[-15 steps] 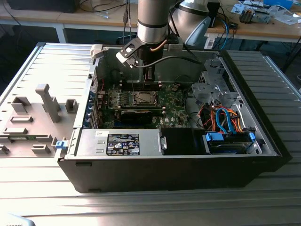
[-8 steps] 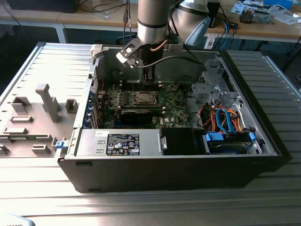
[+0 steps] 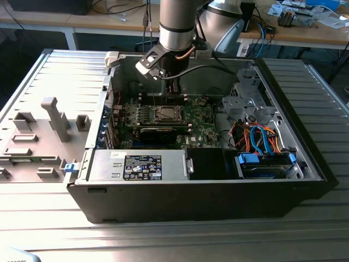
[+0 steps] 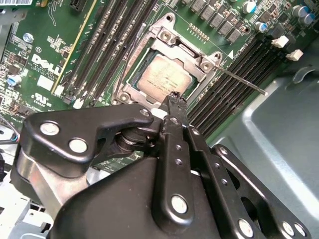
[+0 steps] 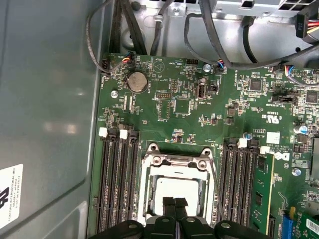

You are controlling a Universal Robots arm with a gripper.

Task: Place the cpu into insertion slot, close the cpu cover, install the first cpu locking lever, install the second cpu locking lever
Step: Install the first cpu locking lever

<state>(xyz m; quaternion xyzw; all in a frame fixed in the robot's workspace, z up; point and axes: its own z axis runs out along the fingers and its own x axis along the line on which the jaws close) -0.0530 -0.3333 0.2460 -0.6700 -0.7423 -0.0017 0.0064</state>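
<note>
We find white lettering (image 4: 44, 62) printed on the green circuit board (image 4: 50, 30), a black label (image 3: 143, 167) with pale print on the grey power supply box (image 3: 106, 169), and a white sticker (image 5: 10, 194) with dark print on the case wall (image 5: 50, 99). The fine print on both labels is too small to make out.

We find open room above the cpu cover (image 5: 175, 160), hemmed by memory slot rows (image 5: 117, 184) on two sides, case wall (image 5: 50, 99) and cables (image 5: 117, 30) further out.
</note>
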